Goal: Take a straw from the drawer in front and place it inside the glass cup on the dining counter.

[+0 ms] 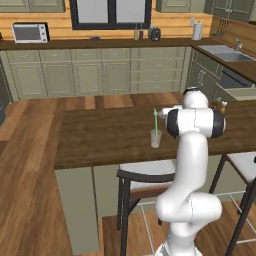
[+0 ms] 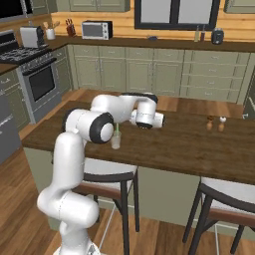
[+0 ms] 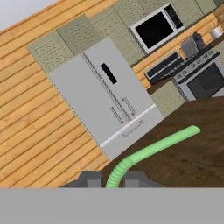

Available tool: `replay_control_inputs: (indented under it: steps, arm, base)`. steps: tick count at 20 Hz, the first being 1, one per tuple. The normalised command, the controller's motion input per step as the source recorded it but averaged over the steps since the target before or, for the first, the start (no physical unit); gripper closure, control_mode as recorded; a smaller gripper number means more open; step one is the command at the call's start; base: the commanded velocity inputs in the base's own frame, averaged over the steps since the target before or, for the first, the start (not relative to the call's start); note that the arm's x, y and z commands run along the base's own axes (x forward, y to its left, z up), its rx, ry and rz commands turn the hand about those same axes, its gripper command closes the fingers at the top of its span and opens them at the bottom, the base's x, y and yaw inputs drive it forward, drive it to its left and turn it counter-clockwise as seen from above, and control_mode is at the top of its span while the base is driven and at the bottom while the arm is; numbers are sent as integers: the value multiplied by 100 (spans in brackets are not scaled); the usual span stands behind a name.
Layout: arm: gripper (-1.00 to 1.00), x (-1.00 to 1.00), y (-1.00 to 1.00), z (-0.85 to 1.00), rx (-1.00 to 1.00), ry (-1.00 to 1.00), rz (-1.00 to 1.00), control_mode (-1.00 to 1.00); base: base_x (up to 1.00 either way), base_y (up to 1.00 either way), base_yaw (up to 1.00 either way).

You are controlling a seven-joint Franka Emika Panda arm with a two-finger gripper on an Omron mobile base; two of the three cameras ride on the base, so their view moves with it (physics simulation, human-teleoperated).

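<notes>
1. On the dining counter (image 1: 100, 140), a dark brown wood-plank desk on a sage-green base, the glass cup (image 1: 156, 138) stands upright near the front edge, to the left of the arm's elbow in the left base view.
2. Rising out of the cup's mouth is the straw (image 1: 155, 121), thin and bright green; its lower end is inside the cup (the right base view shows only a short green tip (image 2: 117, 129) above the rim (image 2: 116, 141), the rest hidden by the arm).
3. The gripper (image 3: 107, 179) reaches from the wrist toward the straw's upper part; in the hand view the jaws sit close on either side of the straw's ribbed end (image 3: 117, 171), clamped on it, and the straw runs out over the dark wood.
4. The cup holds nothing else that can be made out; its wall is clear and whitish.
5. Farther along the desk, well apart from the cup, two small shakers (image 2: 215, 123) stand side by side, one brown and one pale.
6. Two stools (image 1: 145, 175) are tucked at the near side of the desk.
7. A microwave (image 1: 30, 32) sits on the back counter beneath the wooden wall.
</notes>
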Motion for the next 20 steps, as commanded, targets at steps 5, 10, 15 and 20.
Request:
replay_control_inputs:
  steps: [5, 10, 15, 20]
  arm:
    - [100, 6, 0, -17, 0, 0, 3, -100]
    - [100, 2, 0, -3, 1, 0, 3, -100]
    - [100, -1, 0, -2, 0, 0, 3, -100]
    - [100, -12, 6, -27, 0, 0, 3, -100]
  base:
    - [0, 0, 0]
    - [0, 0, 0]
    - [0, 0, 0]
    - [0, 0, 0]
